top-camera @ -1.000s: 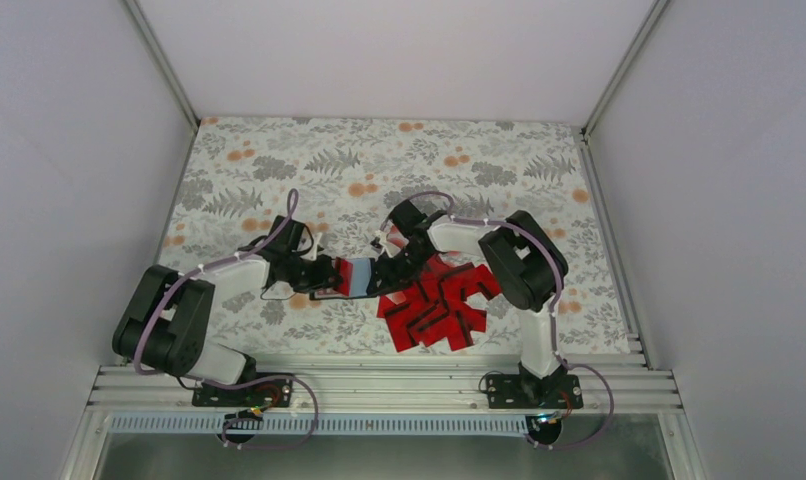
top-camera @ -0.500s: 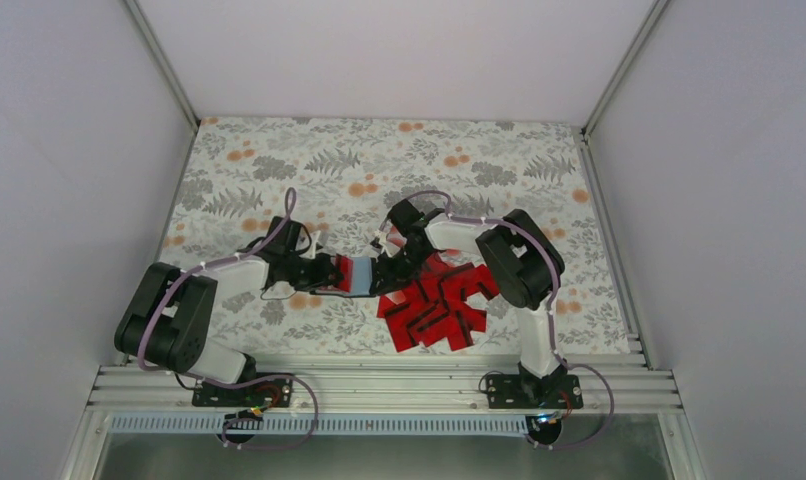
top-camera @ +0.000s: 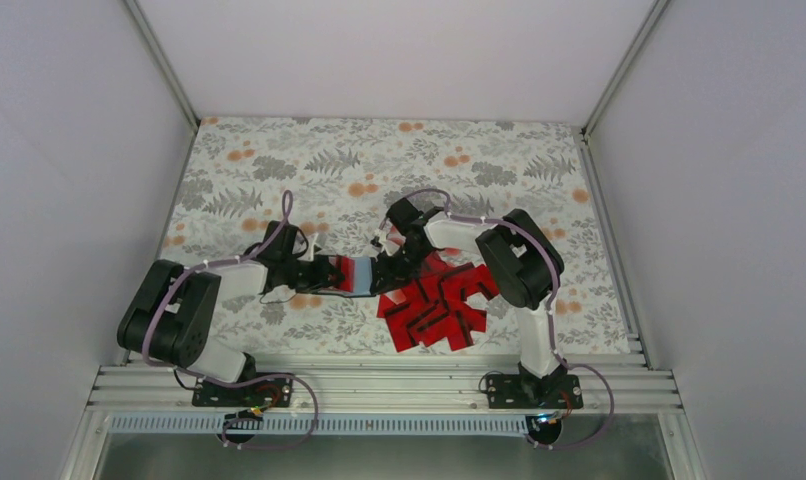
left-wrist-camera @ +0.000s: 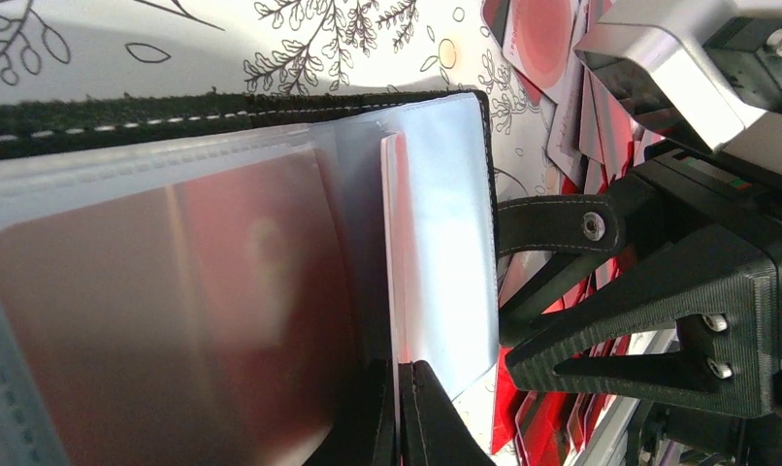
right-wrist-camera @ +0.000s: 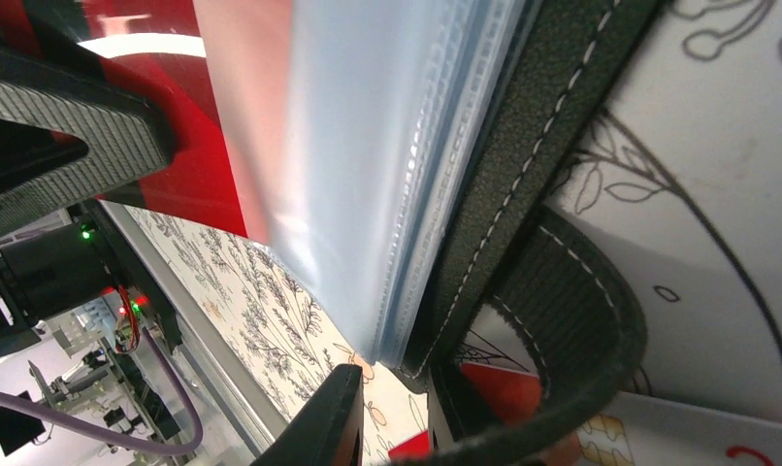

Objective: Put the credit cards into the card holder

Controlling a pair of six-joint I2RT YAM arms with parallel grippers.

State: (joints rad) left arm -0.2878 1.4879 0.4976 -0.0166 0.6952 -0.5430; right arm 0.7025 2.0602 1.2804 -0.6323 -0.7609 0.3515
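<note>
Floral surface, left arm and right arm both elbowing in toward the holder. Loose cards fanned just right of it. Looks like the right hand just narrowed onto its black cover corner, with the left hand clamped on a card, so I'd guess it's braced open for loading.
</note>
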